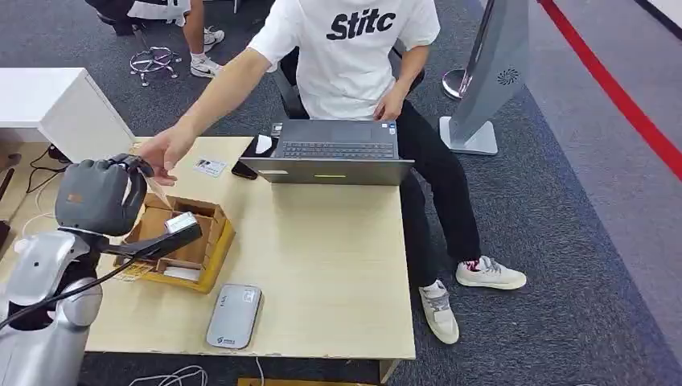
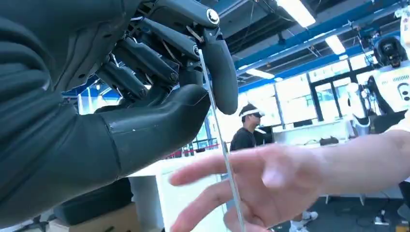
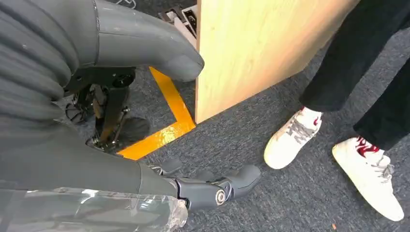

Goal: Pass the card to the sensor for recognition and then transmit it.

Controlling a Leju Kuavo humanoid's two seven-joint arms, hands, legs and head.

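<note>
My left hand (image 1: 100, 195) is raised over the table's left side and pinches a thin pale card (image 1: 158, 195) between thumb and finger. In the left wrist view the card (image 2: 218, 135) shows edge-on below my left hand (image 2: 145, 96). A person's hand (image 1: 165, 153) reaches in right by the card, and its fingers (image 2: 251, 179) lie against the card's lower part. The grey flat sensor (image 1: 233, 315) lies near the table's front edge. My right hand (image 3: 193, 186) hangs beside the table corner, fingers apart, holding nothing.
A cardboard box (image 1: 181, 241) stands under my left hand. A second card (image 1: 209, 167) lies on the wooden table (image 1: 322, 257) by an open laptop (image 1: 334, 153). The seated person's legs and shoes (image 3: 290, 142) are close to the table corner. A white cabinet (image 1: 56, 108) stands at left.
</note>
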